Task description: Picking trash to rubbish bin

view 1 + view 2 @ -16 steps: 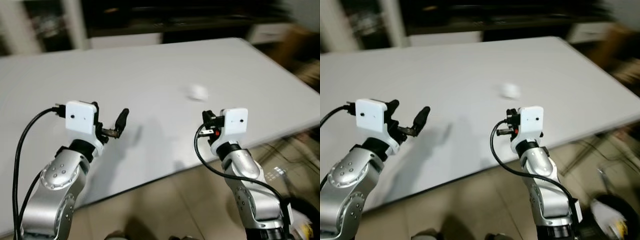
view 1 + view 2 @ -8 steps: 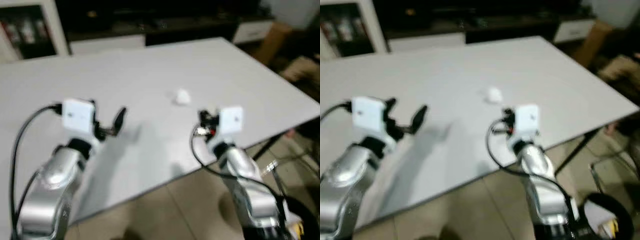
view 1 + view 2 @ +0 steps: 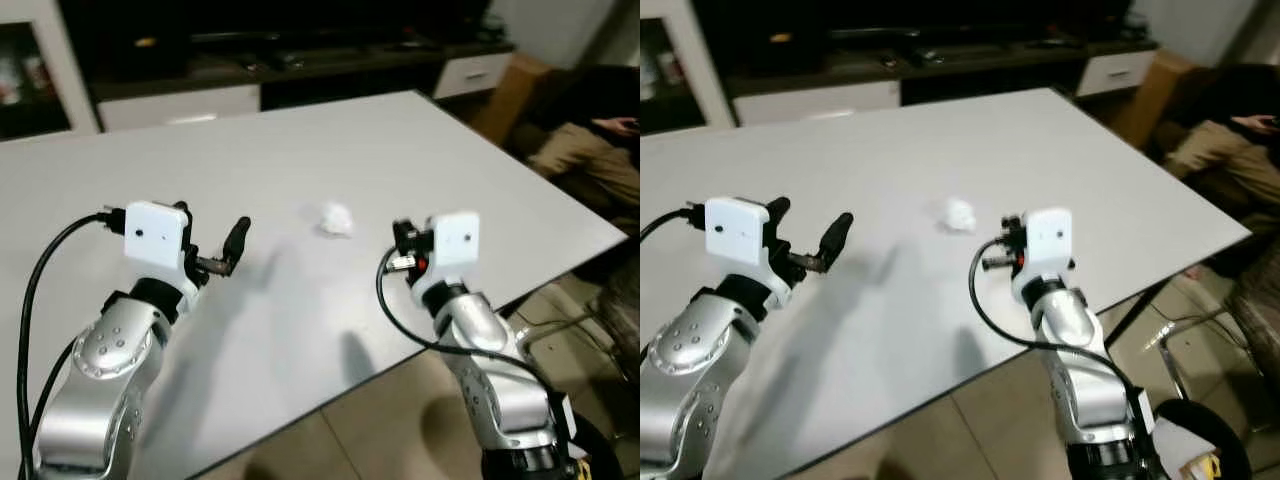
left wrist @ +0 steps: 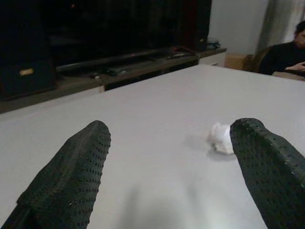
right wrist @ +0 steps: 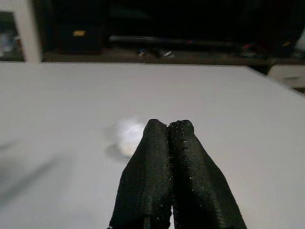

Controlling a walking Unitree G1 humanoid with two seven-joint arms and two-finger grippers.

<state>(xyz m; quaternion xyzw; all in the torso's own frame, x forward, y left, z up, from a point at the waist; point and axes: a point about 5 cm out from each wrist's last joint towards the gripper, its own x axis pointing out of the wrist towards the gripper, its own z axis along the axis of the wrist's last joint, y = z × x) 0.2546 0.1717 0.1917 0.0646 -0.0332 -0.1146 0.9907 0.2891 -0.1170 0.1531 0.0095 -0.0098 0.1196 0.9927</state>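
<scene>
The small crumpled white paper wad (image 3: 335, 219) lies ungrasped on the white table (image 3: 480, 160); left hand (image 3: 213, 255) is spread wide, right hand (image 5: 167, 136) pressed closed, empty. Pickup and binning remain.

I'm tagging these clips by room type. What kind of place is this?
Probably a home living or dining room: a large white table holding a crumpled white paper ball, a long dark low media cabinet behind it, and a seated person to the right.
</scene>
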